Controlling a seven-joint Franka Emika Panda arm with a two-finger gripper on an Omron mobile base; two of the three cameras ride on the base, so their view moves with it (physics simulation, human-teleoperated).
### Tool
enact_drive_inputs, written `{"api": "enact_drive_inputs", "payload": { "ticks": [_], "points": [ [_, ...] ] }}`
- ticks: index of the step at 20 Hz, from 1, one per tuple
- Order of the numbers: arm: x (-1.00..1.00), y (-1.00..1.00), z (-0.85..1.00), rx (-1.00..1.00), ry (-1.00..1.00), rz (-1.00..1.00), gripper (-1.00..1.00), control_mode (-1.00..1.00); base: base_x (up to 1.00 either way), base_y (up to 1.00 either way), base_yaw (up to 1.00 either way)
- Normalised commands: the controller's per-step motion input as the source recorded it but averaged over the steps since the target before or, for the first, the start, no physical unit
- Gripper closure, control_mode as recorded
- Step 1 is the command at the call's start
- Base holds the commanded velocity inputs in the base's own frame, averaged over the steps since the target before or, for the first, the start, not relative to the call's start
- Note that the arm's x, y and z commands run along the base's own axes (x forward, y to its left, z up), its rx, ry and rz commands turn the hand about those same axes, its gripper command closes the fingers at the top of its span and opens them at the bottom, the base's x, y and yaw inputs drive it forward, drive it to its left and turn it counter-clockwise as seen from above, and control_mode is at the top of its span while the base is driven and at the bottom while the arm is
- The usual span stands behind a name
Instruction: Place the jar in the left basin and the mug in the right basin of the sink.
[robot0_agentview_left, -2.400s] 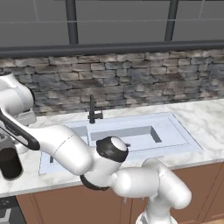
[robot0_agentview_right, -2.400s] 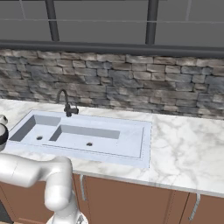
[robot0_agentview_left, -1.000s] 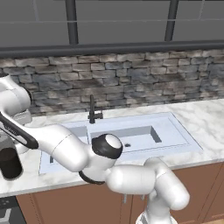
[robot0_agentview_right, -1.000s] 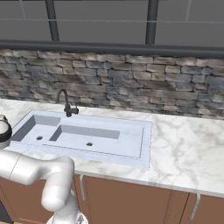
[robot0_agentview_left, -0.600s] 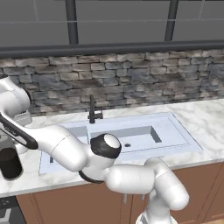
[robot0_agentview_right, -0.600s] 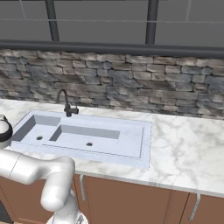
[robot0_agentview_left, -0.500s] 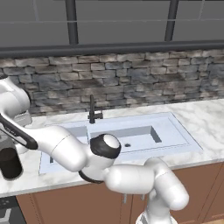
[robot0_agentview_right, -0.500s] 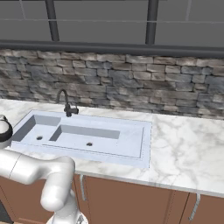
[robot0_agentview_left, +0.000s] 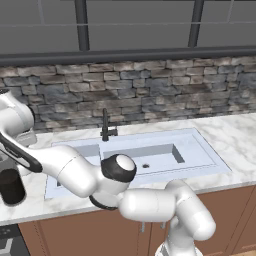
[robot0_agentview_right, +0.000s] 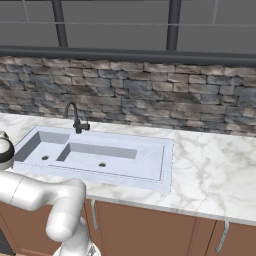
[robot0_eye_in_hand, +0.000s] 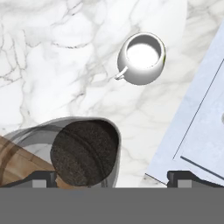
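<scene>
Little has changed over the last couple of secs: in the left base view the arm has crept slightly further left toward the jar, which hasn't moved; sink is as before. So this reads as the tail end of the approach, with no pick yet and both basins bare.

Claw hangs off to the sink side of the jar, looking straight down. Fingers are spread as wide as they go, the left one overlapping the jar and the right one well clear of it, gripping nothing. Can't tell from this angle if the pads are below the rim yet.

Jar stands upright on the marble surface, at its front edge, left of the sink. Long axis is vertical, mouth up, so the hand view sees its greyish glass top and dark inside as a near circle. Being round, it has no preferred side for a grasp.

Mug also sits upright, mouth up, apart from the jar and farther back on the surface, near the sink edge. Its handle sticks out on the side away from the sink.

Left basin and right basin both show only their drain holes. Next step, I judge: line up over the jar, drop lower, close on it, carry it to the left basin.
</scene>
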Motion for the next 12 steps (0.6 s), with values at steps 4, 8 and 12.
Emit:
{"api": "enact_drive_inputs", "payload": {
  "ticks": [4,8,12],
  "points": [
    [0.05,0.00,-0.13,0.00,0.00,0.00,-1.00,-1.00,0.00,0.00,0.00],
    [0.03,0.00,-0.09,0.00,0.00,0.00,-1.00,-1.00,0.00,0.00,0.00],
    [0.02,0.00,-0.06,0.00,0.00,0.00,-1.00,-1.00,0.00,0.00,0.00]
  ]
}}
